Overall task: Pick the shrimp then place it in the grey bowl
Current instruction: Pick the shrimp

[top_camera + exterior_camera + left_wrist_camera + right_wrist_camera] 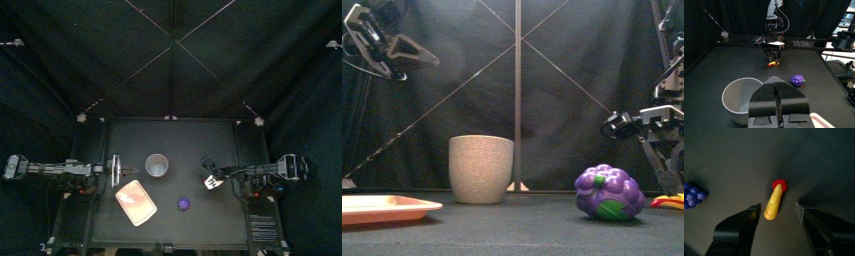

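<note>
Top camera: high overhead, tilted slightly toward back, far off; whole table (187, 140) small in lower half. Front camera: at table's front edge, table height, level, close; grey cup (481, 170) and purple grape toy (609, 192) loom large. My left wrist camera: looks across table, past cup, toward my right gripper (773, 56). My right wrist camera: points down, very near shrimp (773, 203); bluish lump at edge probably same grape toy. Top, front and left wrist share cup and grapes.

The grey cup (156, 165) was seen between the left gripper (116, 166) and right gripper (210, 172) — the pink tray (135, 202) and purple toy (185, 204) were set nearer the front.
</note>
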Robot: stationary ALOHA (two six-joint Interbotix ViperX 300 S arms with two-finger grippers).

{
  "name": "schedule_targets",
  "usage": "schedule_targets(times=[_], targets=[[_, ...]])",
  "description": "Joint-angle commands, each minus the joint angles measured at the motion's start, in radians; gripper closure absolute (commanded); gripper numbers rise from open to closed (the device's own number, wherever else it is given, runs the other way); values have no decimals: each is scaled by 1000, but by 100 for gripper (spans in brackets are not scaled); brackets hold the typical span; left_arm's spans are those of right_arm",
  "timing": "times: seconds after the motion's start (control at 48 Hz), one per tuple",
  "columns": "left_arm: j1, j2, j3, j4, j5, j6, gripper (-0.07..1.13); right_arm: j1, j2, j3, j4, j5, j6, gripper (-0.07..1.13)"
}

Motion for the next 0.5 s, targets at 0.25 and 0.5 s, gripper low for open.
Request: schedule_targets(times=[0.25,0.5], targets=[[3,3,-8,-2,-11,0,102,26,38,-40,5,-5,2,34],[3,-2,-6,-2,-11,0,102,37,29,-77,0,11,0,39]])
